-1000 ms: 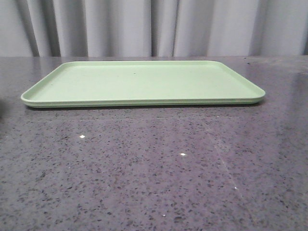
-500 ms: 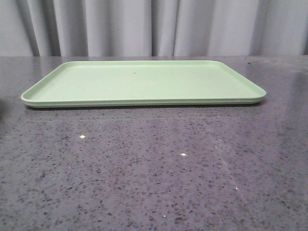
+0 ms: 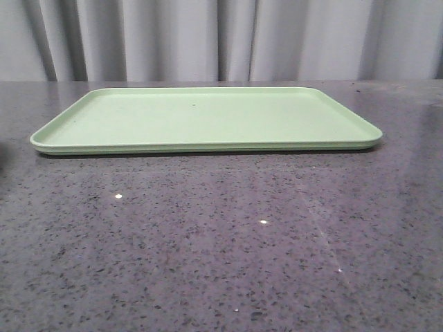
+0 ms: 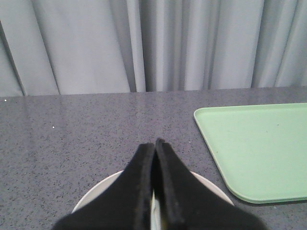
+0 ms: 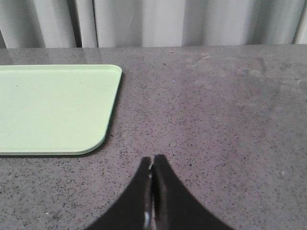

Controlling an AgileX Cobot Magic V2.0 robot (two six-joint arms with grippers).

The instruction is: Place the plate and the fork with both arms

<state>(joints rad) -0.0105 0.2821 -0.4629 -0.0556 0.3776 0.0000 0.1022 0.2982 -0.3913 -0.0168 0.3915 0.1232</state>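
The plate point(image 4: 93, 195), round and pale cream, lies on the grey table right under my left gripper point(image 4: 155, 143). The gripper's black fingers are pressed together and cover most of the plate. Only a thin pale sliver shows between them. The plate sits just left of the light green tray point(image 4: 259, 148). My right gripper point(image 5: 153, 160) is shut and empty over bare table, to the right of the tray's near right corner point(image 5: 53, 105). The fork is not in view. Neither gripper shows in the front view.
The flat light green tray point(image 3: 208, 117) lies across the far middle of the speckled grey table point(image 3: 221, 242). Grey curtains hang behind the table's far edge.
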